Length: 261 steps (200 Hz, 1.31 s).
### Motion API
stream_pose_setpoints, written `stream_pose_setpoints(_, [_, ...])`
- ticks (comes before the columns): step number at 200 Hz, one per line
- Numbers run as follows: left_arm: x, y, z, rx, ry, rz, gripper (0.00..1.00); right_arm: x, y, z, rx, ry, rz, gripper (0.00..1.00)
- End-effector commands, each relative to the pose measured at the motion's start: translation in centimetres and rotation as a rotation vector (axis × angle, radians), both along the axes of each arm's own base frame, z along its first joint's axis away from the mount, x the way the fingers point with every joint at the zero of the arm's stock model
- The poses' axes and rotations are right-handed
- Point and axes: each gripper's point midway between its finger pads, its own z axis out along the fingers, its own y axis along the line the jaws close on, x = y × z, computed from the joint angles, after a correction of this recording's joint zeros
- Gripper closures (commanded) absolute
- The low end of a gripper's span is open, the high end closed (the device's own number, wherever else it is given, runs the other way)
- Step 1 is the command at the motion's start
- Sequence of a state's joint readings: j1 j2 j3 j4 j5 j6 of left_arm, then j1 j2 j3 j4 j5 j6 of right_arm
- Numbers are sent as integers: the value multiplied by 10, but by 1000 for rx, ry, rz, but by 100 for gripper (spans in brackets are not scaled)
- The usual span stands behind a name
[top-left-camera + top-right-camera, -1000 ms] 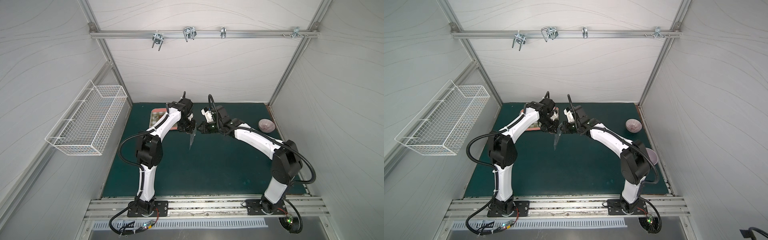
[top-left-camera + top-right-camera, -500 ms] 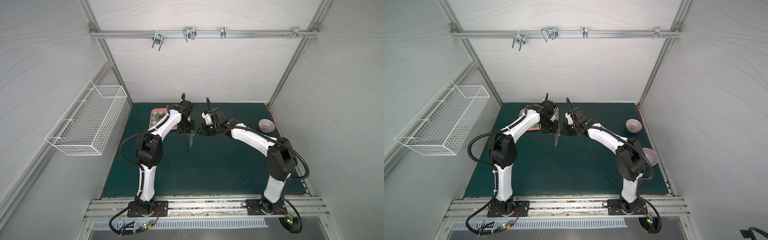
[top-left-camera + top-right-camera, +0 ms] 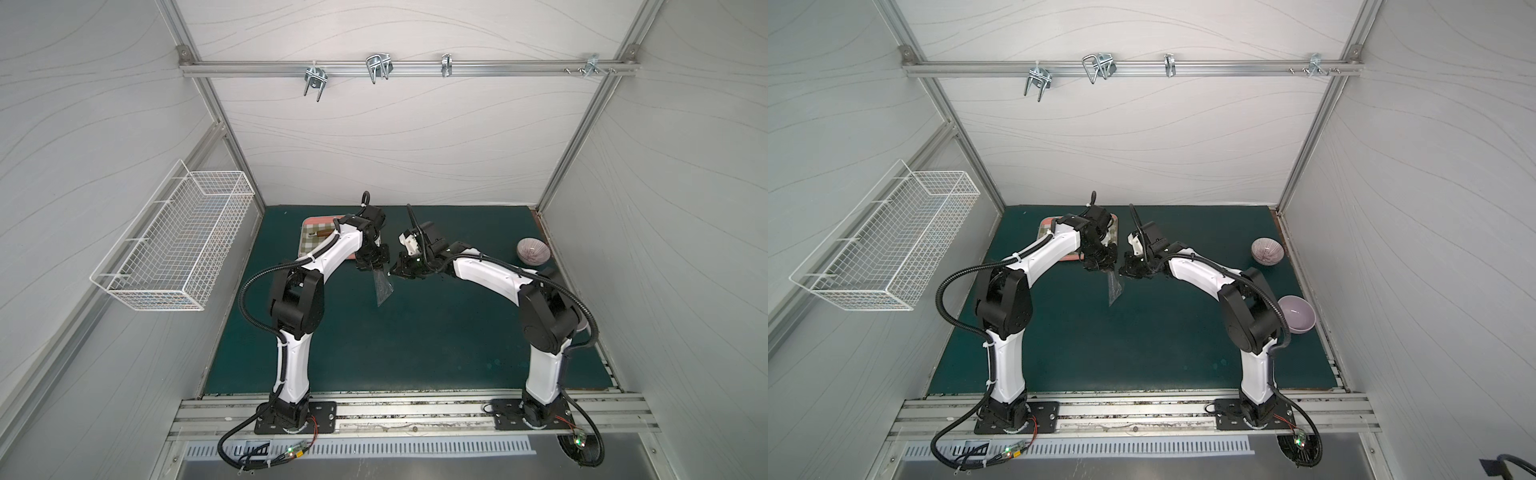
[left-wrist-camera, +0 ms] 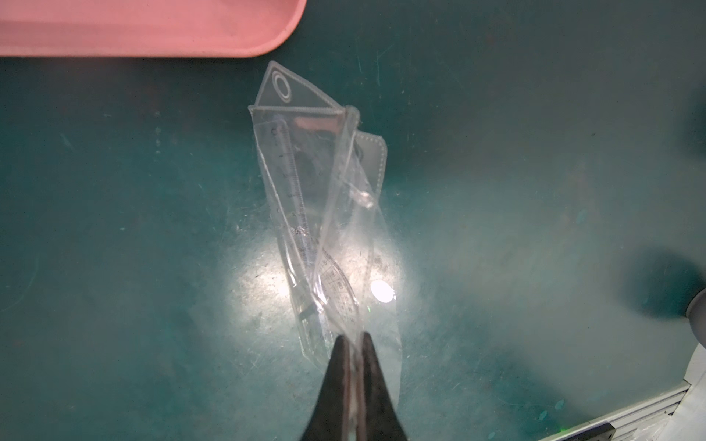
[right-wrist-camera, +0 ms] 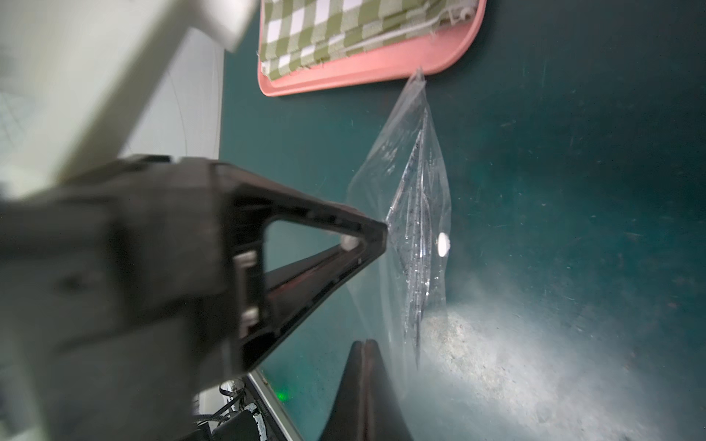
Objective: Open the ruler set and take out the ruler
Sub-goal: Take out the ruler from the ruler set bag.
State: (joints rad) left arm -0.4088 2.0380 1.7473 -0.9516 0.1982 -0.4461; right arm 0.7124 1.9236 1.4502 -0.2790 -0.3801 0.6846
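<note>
The left fingers (image 4: 338,370) pinch an edge of the ruler set (image 4: 328,198), which hangs above the surface (image 3: 415,340) near the pink tray (image 5: 366,68); the right fingers (image 5: 353,378) are clenched, empty, just beside it.

1. Enclosure walls (image 3: 395,137) were pale grey panels with faint wavy lines, framed in aluminium.
2. A rail (image 3: 498,67) with metal hooks (image 3: 377,68) crossed the back wall.
3. A white wire basket (image 3: 174,245) hung on the side wall.
4. The desk (image 3: 415,332) carried a dark green mat.
</note>
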Motion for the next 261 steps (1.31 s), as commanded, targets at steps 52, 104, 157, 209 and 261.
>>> stream_pose_setpoints(52, [7,-4,19,-32,-75,16,100,-9,7,-28,-23,74,40,86])
stream_pose_setpoints(104, [9,-5,25,-41,-97,20,100,-11,5,-44,-51,105,50,81])
stream_pose_setpoints(157, [9,-8,28,-65,-105,22,100,-8,1,-56,-82,119,41,81])
stream_pose_setpoints(209, [9,-13,25,-82,-96,25,100,-1,2,-59,-92,112,23,80])
stream_pose_setpoints(261, [9,-17,19,-88,-85,24,100,4,3,-64,-96,122,6,80])
